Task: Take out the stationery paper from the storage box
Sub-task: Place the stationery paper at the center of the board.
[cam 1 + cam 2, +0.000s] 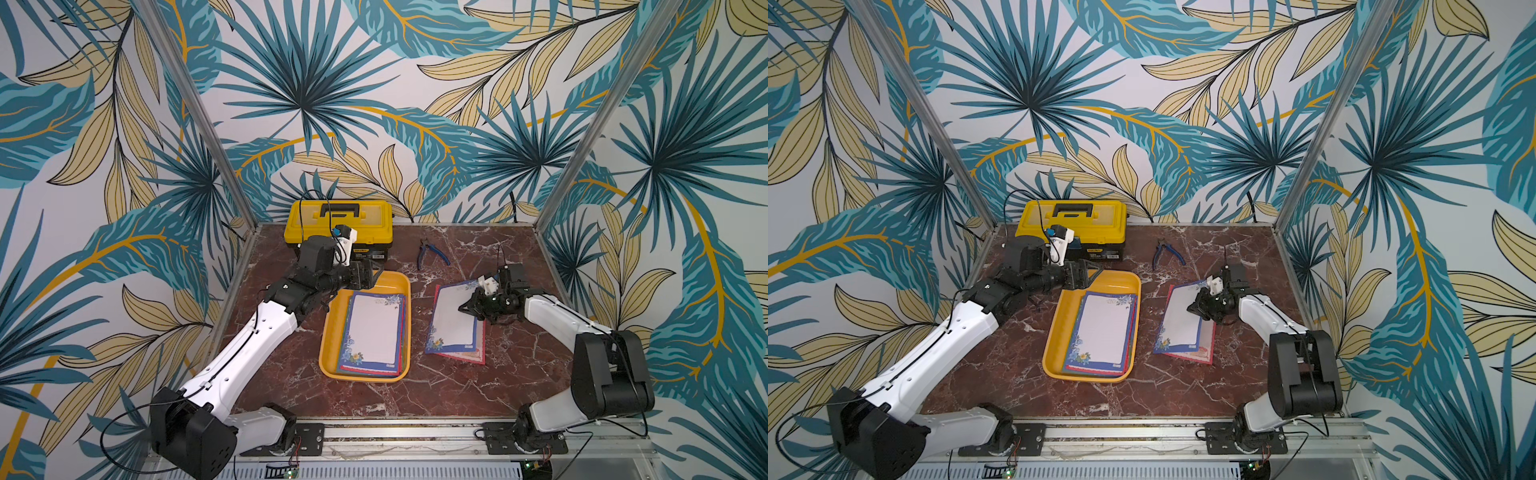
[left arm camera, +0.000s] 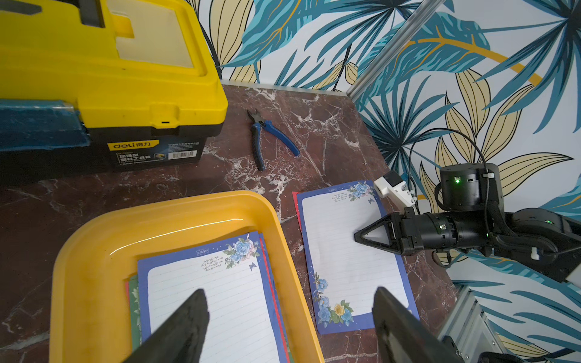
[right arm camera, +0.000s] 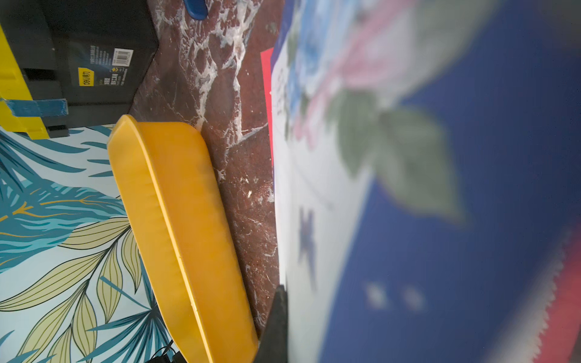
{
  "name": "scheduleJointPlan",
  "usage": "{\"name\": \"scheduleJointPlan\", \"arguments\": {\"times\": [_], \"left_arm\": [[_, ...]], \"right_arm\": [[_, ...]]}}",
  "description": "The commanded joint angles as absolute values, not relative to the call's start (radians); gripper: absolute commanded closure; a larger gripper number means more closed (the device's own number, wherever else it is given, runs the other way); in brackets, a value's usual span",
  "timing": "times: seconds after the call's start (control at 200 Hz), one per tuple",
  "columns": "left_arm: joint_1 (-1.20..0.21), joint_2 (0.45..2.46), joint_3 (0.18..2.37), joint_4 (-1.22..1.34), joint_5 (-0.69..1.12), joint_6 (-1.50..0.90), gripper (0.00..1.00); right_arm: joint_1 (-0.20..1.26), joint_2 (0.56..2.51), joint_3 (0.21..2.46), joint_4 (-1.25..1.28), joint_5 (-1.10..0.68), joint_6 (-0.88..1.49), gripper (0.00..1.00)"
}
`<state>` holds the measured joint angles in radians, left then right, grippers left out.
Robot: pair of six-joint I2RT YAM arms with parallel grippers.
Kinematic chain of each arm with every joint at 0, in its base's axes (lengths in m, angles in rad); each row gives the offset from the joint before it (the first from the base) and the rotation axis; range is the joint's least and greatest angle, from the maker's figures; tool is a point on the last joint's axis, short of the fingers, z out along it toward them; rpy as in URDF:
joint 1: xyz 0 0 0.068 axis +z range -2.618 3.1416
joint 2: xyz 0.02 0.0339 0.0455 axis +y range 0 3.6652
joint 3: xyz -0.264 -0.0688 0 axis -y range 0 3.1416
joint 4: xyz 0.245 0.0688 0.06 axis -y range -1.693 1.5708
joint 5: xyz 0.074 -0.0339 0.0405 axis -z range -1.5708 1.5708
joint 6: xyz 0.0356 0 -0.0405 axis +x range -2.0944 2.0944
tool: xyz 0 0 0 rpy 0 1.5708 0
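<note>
Both top views show a marble-patterned table (image 1: 478,382) with a robot arm at either side. Left of centre, the left gripper (image 1: 374,275) hangs over the far end of the storage box (image 1: 329,332). Its jaws are spread wide and hold nothing, apparently poised to reach for the next sheet. Behind it, a yellow toolbox (image 1: 338,224) sits at the table's back edge. At centre frame, the box holds a stack of stationery paper (image 1: 372,332), blue floral on top, with red and green edges beneath. Blue-handled pliers (image 1: 432,253) lie above and right of the box. Right of centre, loose sheets (image 1: 455,328) lie out on the table, blue over red. The right gripper (image 1: 462,308), jaws closed on the blue sheet, points its tip at the sheet's white centre, laying it down on the red one.
</note>
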<state>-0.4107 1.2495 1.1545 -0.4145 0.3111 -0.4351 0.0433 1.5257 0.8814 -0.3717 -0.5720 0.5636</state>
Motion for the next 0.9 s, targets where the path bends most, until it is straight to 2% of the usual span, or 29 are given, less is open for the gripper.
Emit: {"name": "scheduleJointPlan", "arguments": {"times": [0.0,0.731,0.896], "left_arm": [[-0.404,1.254,1.169,-0.425,0.321,-0.444,0.17],[-0.404,1.309,1.201,-0.425,0.353,-0.466,0.17],[-0.403,1.308,1.206,-0.425,0.357,-0.466,0.17]], "right_arm": [[0.034,1.550,0.864,-0.408,-0.542,0.524,0.98],[0.032,1.650,0.976,-0.550,-0.403,0.407,0.91],[0.033,1.653,0.986,-0.562,-0.365,0.397,0.82]]}}
